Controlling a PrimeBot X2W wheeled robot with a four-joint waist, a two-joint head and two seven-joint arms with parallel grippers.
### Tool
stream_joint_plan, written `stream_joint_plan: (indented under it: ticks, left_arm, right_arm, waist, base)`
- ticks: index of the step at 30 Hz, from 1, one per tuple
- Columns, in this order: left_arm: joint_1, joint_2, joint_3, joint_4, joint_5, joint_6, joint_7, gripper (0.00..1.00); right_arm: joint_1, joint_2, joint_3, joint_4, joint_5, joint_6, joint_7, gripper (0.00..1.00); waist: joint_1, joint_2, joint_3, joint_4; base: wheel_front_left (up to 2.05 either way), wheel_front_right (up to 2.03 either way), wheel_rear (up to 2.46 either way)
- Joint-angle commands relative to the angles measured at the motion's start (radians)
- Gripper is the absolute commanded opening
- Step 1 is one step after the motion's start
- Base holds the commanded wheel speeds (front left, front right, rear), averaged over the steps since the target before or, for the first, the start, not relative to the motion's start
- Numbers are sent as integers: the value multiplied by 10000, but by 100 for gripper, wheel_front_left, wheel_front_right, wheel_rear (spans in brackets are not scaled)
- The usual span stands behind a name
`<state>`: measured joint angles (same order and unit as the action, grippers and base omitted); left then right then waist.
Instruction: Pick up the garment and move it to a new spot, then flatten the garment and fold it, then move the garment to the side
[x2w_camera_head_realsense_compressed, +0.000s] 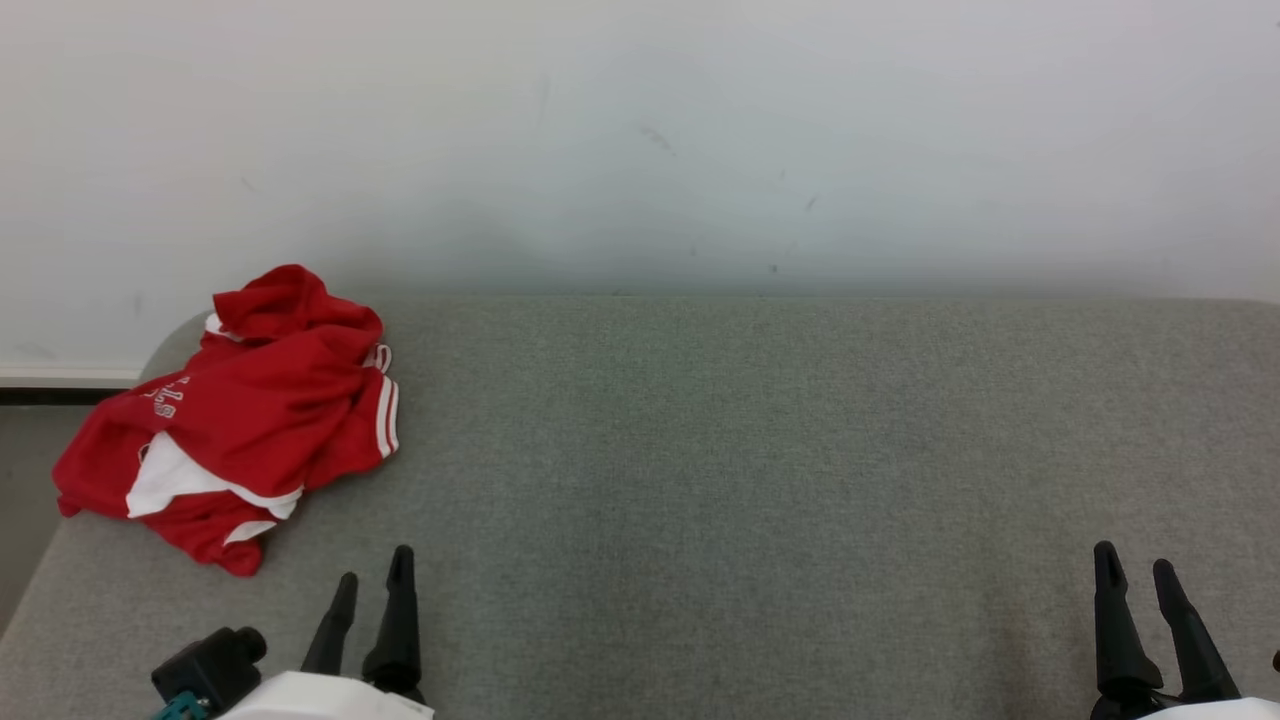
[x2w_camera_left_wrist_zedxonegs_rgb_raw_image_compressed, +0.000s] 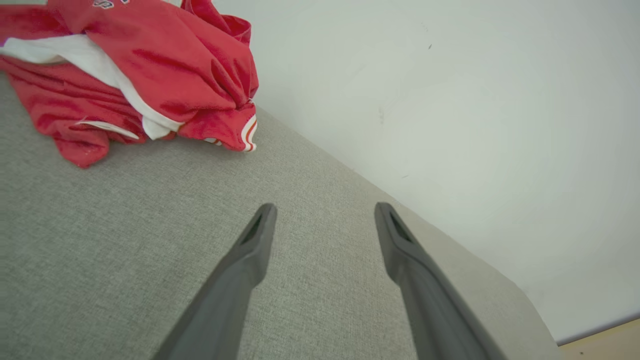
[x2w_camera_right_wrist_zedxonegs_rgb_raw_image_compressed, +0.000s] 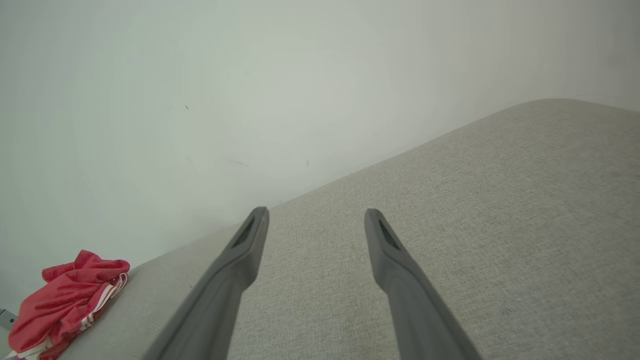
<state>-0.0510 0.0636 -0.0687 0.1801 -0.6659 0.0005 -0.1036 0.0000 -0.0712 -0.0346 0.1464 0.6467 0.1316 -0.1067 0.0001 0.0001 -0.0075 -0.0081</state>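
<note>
Far left on the grey fabric table (x2w_camera_head_realsense_compressed: 760, 450), the crumpled red-and-white garment (x2w_camera_head_realsense_compressed: 250, 420) lay ahead-left of your left gripper (x2w_camera_head_realsense_compressed: 375, 565); your right gripper (x2w_camera_head_realsense_compressed: 1133, 557) sat well apart, both wide and empty.

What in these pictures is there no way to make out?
Crumpled red and white fabric garment: its type and full shape, head view, hidden by its own folds.
White lettering on it: head view, too small and creased; left wrist view, cut by the top edge.
Grey woven padded surface: its right end, head view, cut off by the frame edge.
</note>
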Motion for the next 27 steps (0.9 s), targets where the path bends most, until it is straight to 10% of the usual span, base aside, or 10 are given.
stream_joint_plan:
  ticks: [1, 27]
  left_arm:
    - [-11, 127, -15, -146, 352, 28, -121, 100]
    - [218, 804, -773, -130, 3275, 800, -802, 100]
  right_arm:
    - [-34, -127, 8, -159, -311, -8, -80, 100]
    - [174, -220, -104, -30, -3144, -11, -760, 100]
  waist:
    - [-1, -1, 1, -5]
    - [-1, -1, -58, -79]
  base:
    - [0, 0, 0]
    - [0, 0, 0]
